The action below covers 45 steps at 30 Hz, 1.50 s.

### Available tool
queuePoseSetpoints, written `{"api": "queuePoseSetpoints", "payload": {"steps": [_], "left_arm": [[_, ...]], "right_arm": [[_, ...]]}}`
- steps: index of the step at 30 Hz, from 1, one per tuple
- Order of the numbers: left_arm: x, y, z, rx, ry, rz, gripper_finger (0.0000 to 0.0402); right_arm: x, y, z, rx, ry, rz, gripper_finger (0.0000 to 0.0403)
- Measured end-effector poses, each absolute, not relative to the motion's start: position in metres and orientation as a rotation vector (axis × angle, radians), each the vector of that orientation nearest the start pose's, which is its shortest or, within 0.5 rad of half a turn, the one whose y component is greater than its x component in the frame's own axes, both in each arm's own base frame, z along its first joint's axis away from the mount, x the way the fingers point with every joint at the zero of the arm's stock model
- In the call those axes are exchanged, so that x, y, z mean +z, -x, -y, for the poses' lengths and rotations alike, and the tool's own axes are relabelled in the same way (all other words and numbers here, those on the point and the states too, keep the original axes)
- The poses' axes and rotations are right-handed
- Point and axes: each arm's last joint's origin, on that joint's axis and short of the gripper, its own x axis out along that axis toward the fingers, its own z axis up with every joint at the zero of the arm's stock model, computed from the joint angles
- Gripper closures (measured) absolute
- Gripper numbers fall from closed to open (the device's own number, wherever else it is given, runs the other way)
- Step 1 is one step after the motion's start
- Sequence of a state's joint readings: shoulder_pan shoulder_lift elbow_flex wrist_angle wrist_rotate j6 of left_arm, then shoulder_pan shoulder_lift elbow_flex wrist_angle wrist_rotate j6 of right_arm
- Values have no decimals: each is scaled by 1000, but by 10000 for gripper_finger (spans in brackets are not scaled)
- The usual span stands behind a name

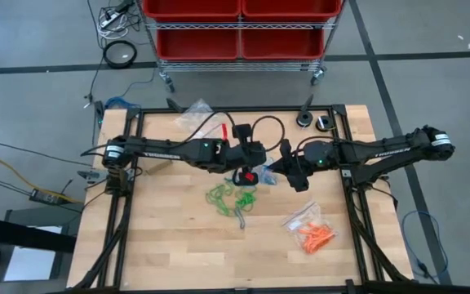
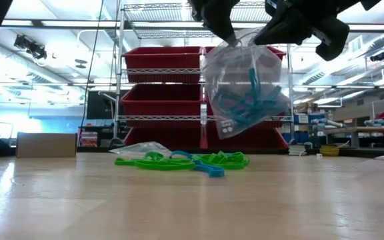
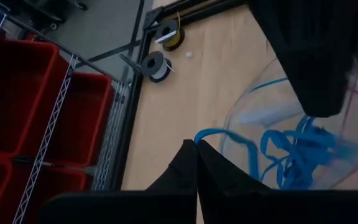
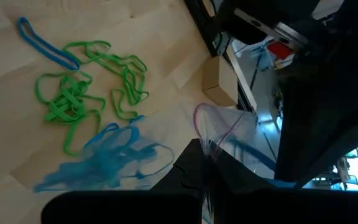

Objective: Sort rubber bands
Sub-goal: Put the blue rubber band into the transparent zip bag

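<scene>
Both arms meet over the middle of the wooden table; left gripper holds a blue rubber band at the mouth of one clear plastic bag and right gripper pinches an upper edge of the bag, fingers closed on the film, bag hanging in the air above the tabletop in the low view; blue rubber bands sit inside the bag, seen through the plastic, also visible in the left wrist view; a white label patch with small print on the bag's lower part is too small to read; green rubber bands lie in a loose tangle on the table just below the grippers, with one blue band at the edge of that tangle; orange rubber bands lie in a pile toward the right front of the table, inside another clear bag; a further crumpled clear bag lies at the back left of the table; white lettering on the left arm's forearm reads TROSSEN, same lettering on the right arm; red bins on a wire rack stand beyond the table; two small tape rolls rest at the back edge.
</scene>
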<state>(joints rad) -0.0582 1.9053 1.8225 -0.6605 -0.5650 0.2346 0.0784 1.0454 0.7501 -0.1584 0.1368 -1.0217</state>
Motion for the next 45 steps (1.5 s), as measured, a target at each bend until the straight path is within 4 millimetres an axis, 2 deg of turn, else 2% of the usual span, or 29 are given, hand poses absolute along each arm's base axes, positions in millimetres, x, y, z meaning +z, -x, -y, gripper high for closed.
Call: {"api": "queuePoseSetpoints", "payload": {"steps": [10, 26, 33, 37, 40, 45], "left_arm": [[325, -421, 15, 301, -353, -812, 384], [329, -412, 37, 294, -301, -815, 248], [355, -387, 42, 384, -280, -786, 218], [358, -375, 49, 419, -236, -817, 214], [345, -371, 54, 441, -212, -859, 213], [298, -370, 58, 468, -205, -933, 213]], "right_arm": [[276, -226, -14, 178, 1049, -442, 403], [276, -226, -14, 177, 1050, -441, 403], [276, -226, -14, 177, 1050, -441, 403], [276, -226, -14, 175, 1038, -443, 403], [276, -226, -14, 172, 1028, -444, 403], [276, -226, -14, 171, 1021, -445, 403]]}}
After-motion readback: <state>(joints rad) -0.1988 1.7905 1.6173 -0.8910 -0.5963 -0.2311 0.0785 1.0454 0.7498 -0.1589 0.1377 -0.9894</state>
